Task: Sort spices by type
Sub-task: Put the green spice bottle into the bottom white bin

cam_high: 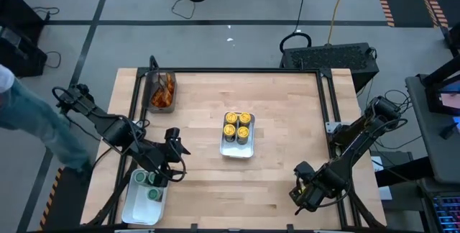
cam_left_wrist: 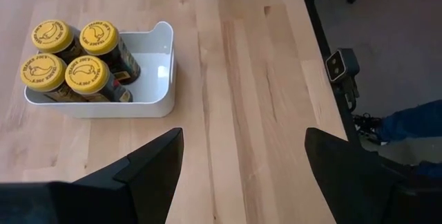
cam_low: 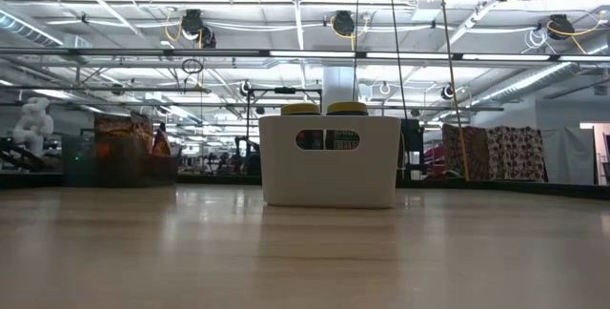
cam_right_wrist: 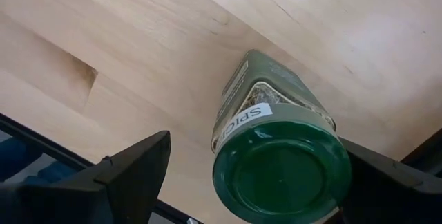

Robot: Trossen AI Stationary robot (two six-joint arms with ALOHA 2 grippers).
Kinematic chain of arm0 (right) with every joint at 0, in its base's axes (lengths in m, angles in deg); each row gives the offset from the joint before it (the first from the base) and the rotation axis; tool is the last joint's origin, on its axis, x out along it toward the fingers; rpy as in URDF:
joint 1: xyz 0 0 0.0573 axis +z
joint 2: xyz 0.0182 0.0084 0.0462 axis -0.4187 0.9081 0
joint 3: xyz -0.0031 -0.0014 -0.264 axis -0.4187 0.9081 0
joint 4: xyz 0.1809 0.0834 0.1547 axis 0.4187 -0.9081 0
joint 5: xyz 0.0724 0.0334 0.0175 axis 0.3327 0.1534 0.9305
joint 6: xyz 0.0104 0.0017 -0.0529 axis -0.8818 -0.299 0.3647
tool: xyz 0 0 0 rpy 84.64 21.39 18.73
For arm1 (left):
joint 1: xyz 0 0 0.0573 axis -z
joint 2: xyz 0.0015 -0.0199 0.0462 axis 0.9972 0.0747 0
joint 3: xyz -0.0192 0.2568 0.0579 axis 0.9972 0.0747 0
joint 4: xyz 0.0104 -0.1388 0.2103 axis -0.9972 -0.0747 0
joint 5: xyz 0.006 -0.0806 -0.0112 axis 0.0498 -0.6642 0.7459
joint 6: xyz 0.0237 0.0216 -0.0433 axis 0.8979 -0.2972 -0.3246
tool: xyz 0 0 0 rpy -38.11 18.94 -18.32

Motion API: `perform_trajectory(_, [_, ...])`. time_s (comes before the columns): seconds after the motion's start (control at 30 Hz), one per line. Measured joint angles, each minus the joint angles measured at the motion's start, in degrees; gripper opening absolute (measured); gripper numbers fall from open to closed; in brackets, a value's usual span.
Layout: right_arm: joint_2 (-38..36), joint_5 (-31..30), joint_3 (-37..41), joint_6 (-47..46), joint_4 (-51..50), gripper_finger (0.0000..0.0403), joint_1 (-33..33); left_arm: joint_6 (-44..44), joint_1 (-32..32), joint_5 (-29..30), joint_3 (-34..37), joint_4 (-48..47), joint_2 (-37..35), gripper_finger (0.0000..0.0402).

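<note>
- Green-lidded jar (cam_right_wrist: 280,144) standing upright on the table (cam_high: 287,118) near the front right corner, lid toward the wrist camera, between the fingers of the right pincer (cam_high: 305,195).
- Right pincer spread wide around that jar, nothing clamped yet.
- Left pincer (cam_high: 172,162) also spread wide and empty, hovering beside the white tray (cam_high: 136,208) at the front left, where other green-lidded jars (cam_high: 152,188) sit.
- Four yellow-lidded jars (cam_high: 238,126) already grouped in the middle tray (cam_high: 237,151); orange-brown packets (cam_high: 163,91) in the dark bin (cam_high: 160,75) at the back left.
- Step in hand, by judgement: picking up the green-lidded jar for the front-left tray.
- Best done by centring the fingers on the jar's body rather than the lid, and closing evenly so the jar cannot tip or squirt out.
- Worth lifting clear of the table edge before carrying across, likely with a handover to the left arm.
</note>
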Motion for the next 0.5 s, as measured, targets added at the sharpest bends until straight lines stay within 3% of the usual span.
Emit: perform_trajectory(0.5, [0.0,0.0,0.0,-1.8,1.4,0.0345,-0.3,0.0,2.0,0.9,0.0,-0.2,0.0,0.0306])
